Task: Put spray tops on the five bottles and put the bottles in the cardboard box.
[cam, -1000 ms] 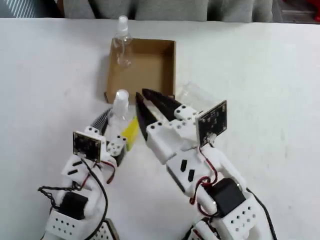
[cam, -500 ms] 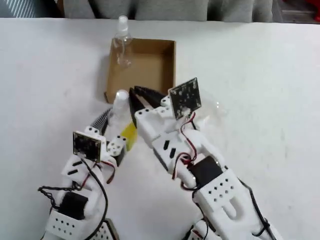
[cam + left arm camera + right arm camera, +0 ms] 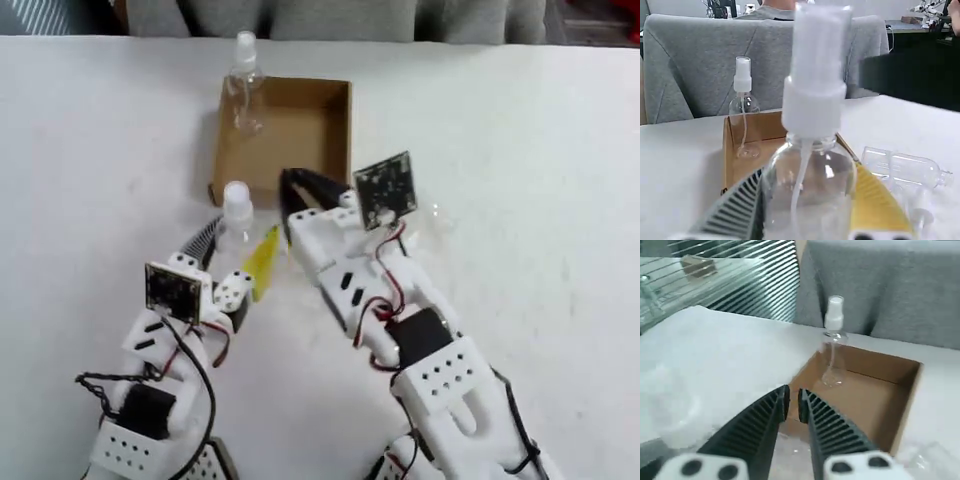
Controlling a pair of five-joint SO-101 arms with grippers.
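Note:
A clear bottle (image 3: 237, 212) with a white spray top stands upright near the front left corner of the cardboard box (image 3: 300, 150). My left gripper (image 3: 243, 232) is shut on its body, grey finger on one side and yellow finger (image 3: 872, 200) on the other. In the left wrist view the same bottle (image 3: 812, 145) rises between those fingers. My right gripper (image 3: 292, 182) hovers shut and empty just right of the bottle, over the box's front edge (image 3: 805, 427). A second topped bottle (image 3: 245, 85) stands in the box's far left corner (image 3: 832, 340).
A clear bottle (image 3: 902, 167) without a top lies on its side on the table right of the box, partly behind the right arm (image 3: 432, 215). A grey chair back (image 3: 690, 75) lines the far side of the table. The left and far right of the white table (image 3: 90, 150) are bare.
The right arm swung left until its gripper was at the held bottle's spray top, its fingers closing, then drew back slightly right. The left arm kept hold of the bottle.

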